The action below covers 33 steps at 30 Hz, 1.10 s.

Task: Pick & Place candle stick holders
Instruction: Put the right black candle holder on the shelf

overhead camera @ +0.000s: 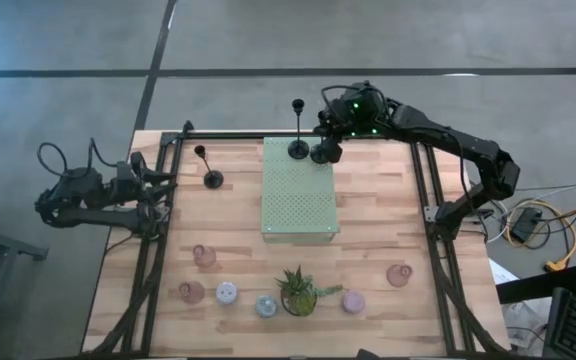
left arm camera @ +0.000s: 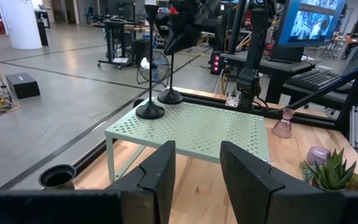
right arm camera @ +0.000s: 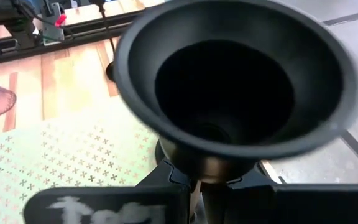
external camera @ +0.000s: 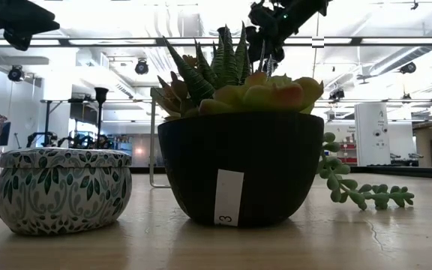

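Three slim black sticks show. One stands on the pale green raised stand at its far edge (overhead camera: 298, 148). A second (overhead camera: 325, 152) stands at the stand's far right corner under my right gripper (overhead camera: 330, 135), which is shut on it. The third (overhead camera: 211, 178) stands on the table left of the stand. My left gripper (left arm camera: 194, 180) is open and empty at the table's left edge (overhead camera: 163, 185). Three pink glass holders (overhead camera: 204, 256) (overhead camera: 191, 291) (overhead camera: 399, 274) and three pastel cups (overhead camera: 227, 293) (overhead camera: 266, 306) (overhead camera: 353, 301) stand near the front. My right gripper pinches the stick's thin stem just under its top cup (right arm camera: 199, 177) between its two fingers. The fingers slant down from the far right and lie across the stem. The stick stands upright, and its round base (left arm camera: 170, 96) appears to rest on the stand.
A spiky green potted plant (overhead camera: 300, 290) stands among the cups at the front. Black rails (overhead camera: 420, 180) run along the table's left, right and far edges. Bare wood lies between the stand and the front row.
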Tool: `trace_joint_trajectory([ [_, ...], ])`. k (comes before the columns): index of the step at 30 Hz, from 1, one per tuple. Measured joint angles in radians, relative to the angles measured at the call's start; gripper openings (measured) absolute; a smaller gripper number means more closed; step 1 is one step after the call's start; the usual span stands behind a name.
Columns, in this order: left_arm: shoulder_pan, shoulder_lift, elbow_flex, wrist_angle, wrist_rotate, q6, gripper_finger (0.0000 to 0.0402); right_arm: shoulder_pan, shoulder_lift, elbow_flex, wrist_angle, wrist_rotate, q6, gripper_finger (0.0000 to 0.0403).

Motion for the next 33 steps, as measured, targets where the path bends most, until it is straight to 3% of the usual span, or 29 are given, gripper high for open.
trace_joint_trajectory([
  [33, 0.0, 0.0, 0.0, 0.0, 0.0, 0.0, 0.0131, -0.001, 0.007, -0.074, 0.097, -0.042, 0.05, 0.0008],
])
